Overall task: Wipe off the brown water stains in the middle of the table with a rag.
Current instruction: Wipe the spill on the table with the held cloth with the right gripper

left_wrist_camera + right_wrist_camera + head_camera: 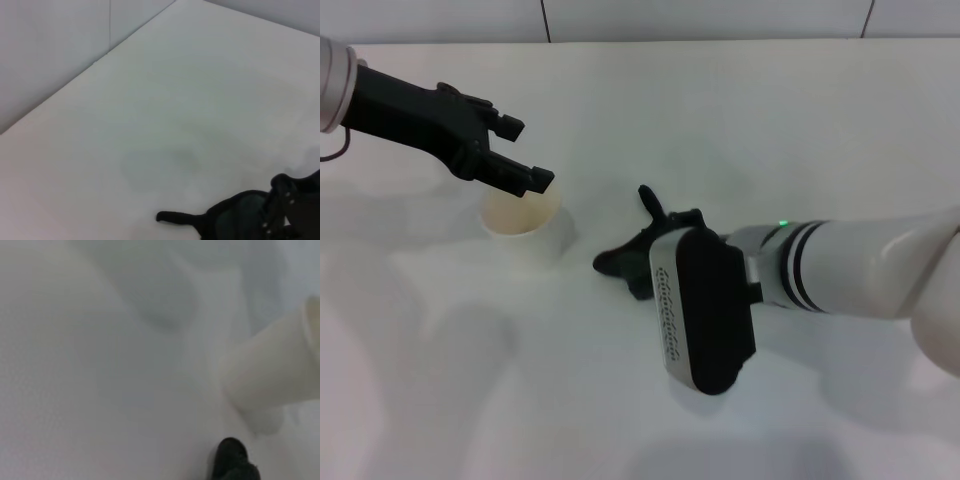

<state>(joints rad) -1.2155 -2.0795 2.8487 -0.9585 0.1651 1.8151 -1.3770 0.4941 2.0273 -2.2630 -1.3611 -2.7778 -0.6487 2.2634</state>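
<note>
Rag (632,262) pressed to the white bench (800,130) under the right tool (655,250), just right of a paper cup (523,214).

Dark cloth lies near the bench's middle, bunched beneath the right arm's wrist, with one corner poking away from the robot and another towards the cup. Right tool's own fingers most likely clamp the cloth. Left tool (515,152) hangs above the cup's rim, its fingers fully parted and holding nothing. No brown stain shows on the bare bench; any left probably lies under the cloth. Right arm is the nearer one, so the wiping stroke is its job, likely sideways between cup and wrist.
</note>
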